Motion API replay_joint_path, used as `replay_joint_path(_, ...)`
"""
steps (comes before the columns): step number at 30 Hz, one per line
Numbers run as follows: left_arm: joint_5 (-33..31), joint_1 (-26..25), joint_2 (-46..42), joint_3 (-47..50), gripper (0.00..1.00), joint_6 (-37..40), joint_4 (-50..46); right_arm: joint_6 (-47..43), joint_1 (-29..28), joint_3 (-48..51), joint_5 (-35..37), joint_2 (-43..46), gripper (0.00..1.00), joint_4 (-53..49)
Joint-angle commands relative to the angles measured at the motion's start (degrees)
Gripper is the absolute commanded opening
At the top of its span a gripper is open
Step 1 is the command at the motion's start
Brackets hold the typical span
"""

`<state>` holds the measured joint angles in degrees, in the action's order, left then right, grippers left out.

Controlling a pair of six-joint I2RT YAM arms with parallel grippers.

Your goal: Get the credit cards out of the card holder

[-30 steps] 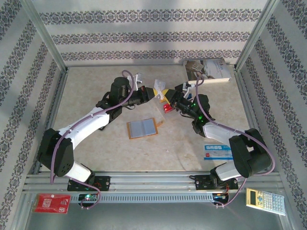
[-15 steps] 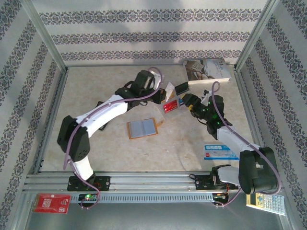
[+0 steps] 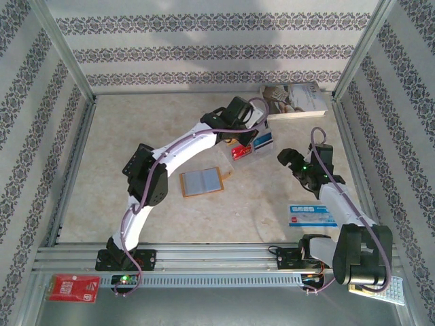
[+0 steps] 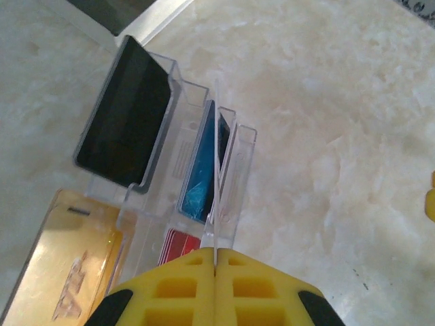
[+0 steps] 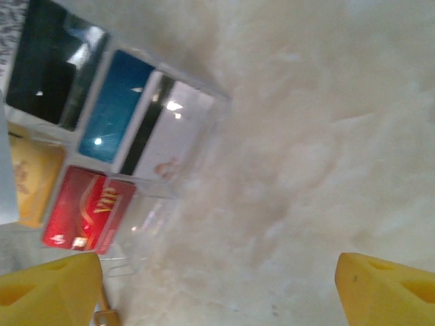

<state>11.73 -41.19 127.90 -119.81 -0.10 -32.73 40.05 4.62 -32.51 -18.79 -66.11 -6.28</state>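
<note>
Progress, top cam: card holder [image 3: 202, 182] lies open and flat mid-table [image 3: 136, 136], blue-grey lining up, orange edging round it. Pockets look flat and slack, but you can't tell from here if a card's left inside. Both arms are well apart from it, up near a red card [image 3: 239, 152] toward the back. Left gripper [image 3: 253, 134] sits over that spot, right gripper [image 3: 284, 157] near it on the right. A blue-and-white packet or leaflet lies loose by the right arm, not a bank card.

Left wrist cam: yellow fingers are pinched tight on a pale card [image 4: 216, 170], thin, stiff, seen edge-on. It lines up w/ the slot walls of a clear stand [image 4: 241, 170]; can't tell if it's seated. Stand is hard, glossy, stepped in tiers, w/ a black card [image 4: 126, 115], blue card [image 4: 200, 170] and gold card [image 4: 61, 265].

Right wrist cam: yellow blocky fingertips [image 5: 51, 288] stand wide apart, nothing btwn them, over a matte marbled tabletop. A white card w/ dark stripe [image 5: 170, 129] sits in the stand.

Your call: most of the job looks done. What's left is parking the pinched card and checking the holder's pockets.
</note>
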Motion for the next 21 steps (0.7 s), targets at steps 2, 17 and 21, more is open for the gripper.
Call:
replay_joint_path(2,0.8,-2.2,4.9,-8.4,0.0,8.0,-8.3,-3.8,1.7,-0.6,2.6,1.7,0.89,-3.6)
replay_joint_path(17,1.4,-2.4,14.7,-19.0,0.0,13.4,-11.5,-3.4,2.8,0.8,0.4,1.9,0.89,-2.9)
replay_joint_path(21,0.8,-2.4,15.3,-19.0,0.0,13.7,-10.5,-3.3,2.9,0.8,-0.2,1.8,0.89,-2.9)
